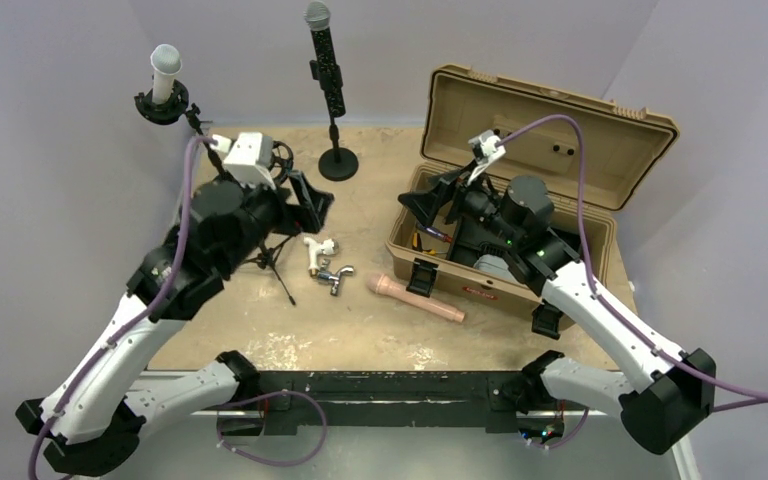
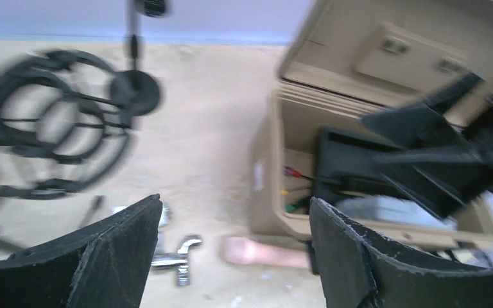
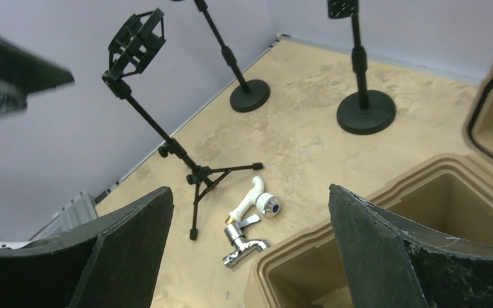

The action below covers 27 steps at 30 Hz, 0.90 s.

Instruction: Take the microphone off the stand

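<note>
Black microphone (image 1: 326, 62), upright in its stand (image 1: 337, 152), head up

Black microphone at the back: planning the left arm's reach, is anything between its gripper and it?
Nothing visible stands between the left gripper and the black microphone; the empty shock mount sits close beside the gripper.

Open tan case (image 1: 545, 125) and loose parts on a sandy tabletop (image 1: 390, 200).
The case sits right, lid raised, coloured tool handles (image 2: 292, 173) inside; left of it lie a pink cylinder (image 1: 415, 298), a chrome tap (image 1: 335, 277) and a white pipe fitting (image 1: 314, 250).
</note>
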Tool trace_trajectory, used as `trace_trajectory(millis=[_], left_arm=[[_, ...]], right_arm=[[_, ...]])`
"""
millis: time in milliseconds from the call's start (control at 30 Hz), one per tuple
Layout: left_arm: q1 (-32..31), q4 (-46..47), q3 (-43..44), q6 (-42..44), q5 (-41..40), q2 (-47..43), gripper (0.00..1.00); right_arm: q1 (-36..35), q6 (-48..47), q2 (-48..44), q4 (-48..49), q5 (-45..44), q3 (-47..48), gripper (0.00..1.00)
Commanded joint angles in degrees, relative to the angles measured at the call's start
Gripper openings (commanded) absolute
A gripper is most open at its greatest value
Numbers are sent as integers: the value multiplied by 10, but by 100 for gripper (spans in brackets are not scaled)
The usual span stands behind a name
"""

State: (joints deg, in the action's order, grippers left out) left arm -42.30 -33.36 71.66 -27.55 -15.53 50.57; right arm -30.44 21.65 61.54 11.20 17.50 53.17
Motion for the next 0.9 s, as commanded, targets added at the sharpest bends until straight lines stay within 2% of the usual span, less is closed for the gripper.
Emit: trace_trajectory(millis=[0,100,200,333,467,600,767,867], left_arm=[[91,-180,92,90,6,31,83],[118,-190,103,122,-69,18,82],[128,-170,75,147,-152,-11,81],[145,-157,37,159,-187,-40,76],[164,-142,6,166,-188,-48,69],[205,-112,-33,162,-142,-51,64],[309,-47,-92,130,28,-38,64],[351,12,-135,116,102,-40,66]], right_arm=[[-29,20,24,27,5,34,89],[-57,26,40,33,-5,46,88],[-92,31,58,39,-21,59,88],[-137,33,88,46,-43,79,88],[-172,34,121,48,-52,97,88],[-194,34,140,55,-60,104,88],[-204,32,141,57,-68,97,89],[-205,28,134,54,-75,90,89]])
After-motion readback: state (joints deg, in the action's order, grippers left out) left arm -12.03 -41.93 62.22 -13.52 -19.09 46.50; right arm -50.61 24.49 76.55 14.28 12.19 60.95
